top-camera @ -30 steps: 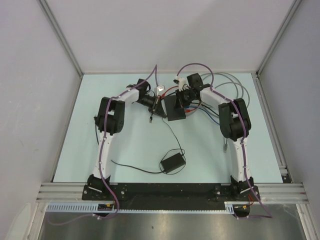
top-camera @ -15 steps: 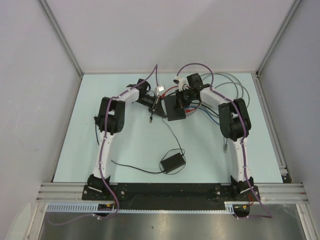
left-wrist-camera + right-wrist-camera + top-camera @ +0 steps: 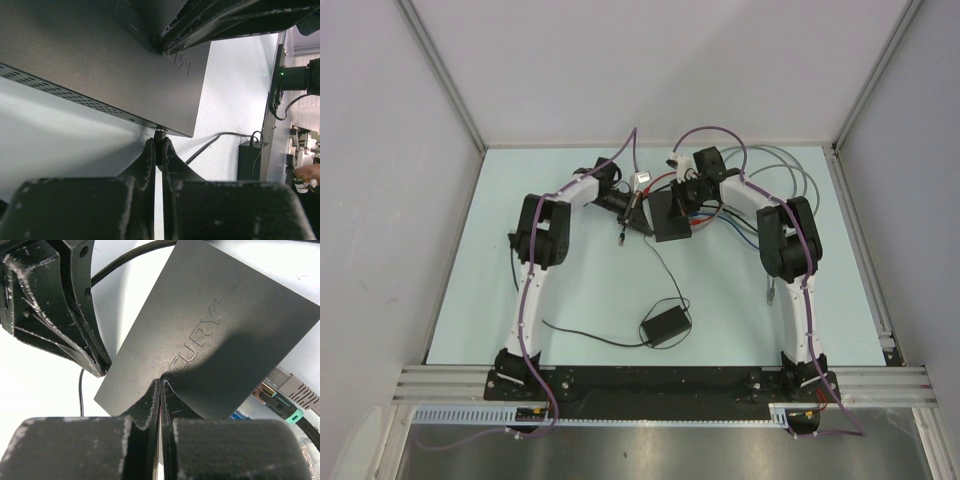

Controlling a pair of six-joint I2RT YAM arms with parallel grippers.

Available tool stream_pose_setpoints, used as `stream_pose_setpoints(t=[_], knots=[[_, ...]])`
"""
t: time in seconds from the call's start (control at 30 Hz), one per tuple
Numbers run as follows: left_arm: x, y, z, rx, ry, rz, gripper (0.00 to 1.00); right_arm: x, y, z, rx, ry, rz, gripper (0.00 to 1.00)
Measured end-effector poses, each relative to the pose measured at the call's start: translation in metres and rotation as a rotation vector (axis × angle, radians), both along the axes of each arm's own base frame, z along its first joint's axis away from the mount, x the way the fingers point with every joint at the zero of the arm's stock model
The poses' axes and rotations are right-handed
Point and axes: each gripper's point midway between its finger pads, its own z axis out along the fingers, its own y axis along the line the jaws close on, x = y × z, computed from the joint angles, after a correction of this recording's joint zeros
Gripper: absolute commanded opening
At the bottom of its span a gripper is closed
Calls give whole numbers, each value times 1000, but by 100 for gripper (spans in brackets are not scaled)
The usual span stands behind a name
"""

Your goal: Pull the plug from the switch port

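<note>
Two hands meet at the flat matte-black rectangular switch (image 3: 672, 225), which lies on the pale green table (image 3: 580, 290) towards its far middle.

The left hand (image 3: 159, 146) is clenched. Its two black fingers (image 3: 147, 160) are pinched together on what seems to be a small dark round plug (image 3: 159, 134); the view there is dim and close, so its shape is hard to make out. The plug sits right at this hand's tips, against the switch's thin side edge and close to a corner. A row of vent slots (image 3: 60, 90) runs along that edge, off to the left of the hand. The switch's broad top face spreads out ahead of the tips. To the right of the tips, a thin black cord (image 3: 202, 147) trails across the table towards a small black power adapter (image 3: 249, 160), well apart from the hand.

The right hand (image 3: 160, 382) is clenched too, with nothing between its fingers. Its tips rest on the top face of the switch near one edge, just below the embossed letters (image 3: 202, 337). The left hand stands to the left of these tips, at the switch's corner. To the right of them, a grey network plug with a teal clip (image 3: 295, 390) shows just past the switch's edge, with a black braided cable (image 3: 306, 430) beside it.
</note>
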Motion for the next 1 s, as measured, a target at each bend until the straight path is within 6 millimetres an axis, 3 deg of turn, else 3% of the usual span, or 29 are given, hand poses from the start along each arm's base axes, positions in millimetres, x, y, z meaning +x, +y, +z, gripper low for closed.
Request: stream_pose_setpoints(t=[0.6,1.0], knots=[[3,0,2,34,48,-9,0,0,0,0,-12,-27,8,0],[-8,3,0,-21,69,-30,0,-5,4,0,-16,-30,20,0]])
